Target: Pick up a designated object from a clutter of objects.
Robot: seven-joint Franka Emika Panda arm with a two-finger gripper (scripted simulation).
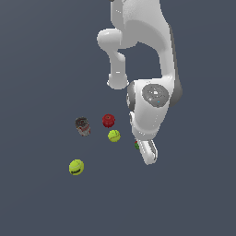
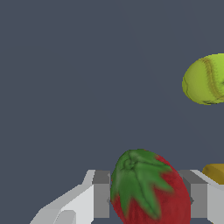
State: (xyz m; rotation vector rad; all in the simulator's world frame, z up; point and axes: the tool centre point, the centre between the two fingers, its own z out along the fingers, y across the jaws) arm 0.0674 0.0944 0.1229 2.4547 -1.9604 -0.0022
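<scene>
Wrist view shows the strawberry [image 2: 148, 190] sitting between my fingers [image 2: 101, 199], one pad at each side, seemingly touching it; I cannot tell whether they grip it yet. From the exterior view my gripper [image 1: 146, 150] is low over the tabletop [image 1: 41, 207], beside a yellow-green ball [image 1: 114, 135]. I judge the approach done; lifting remains.

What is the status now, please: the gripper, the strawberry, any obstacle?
Gripper astride strawberry, a finger on each side; contact unclear. Yellow-green ball nearby, apart. Nothing blocking.
</scene>
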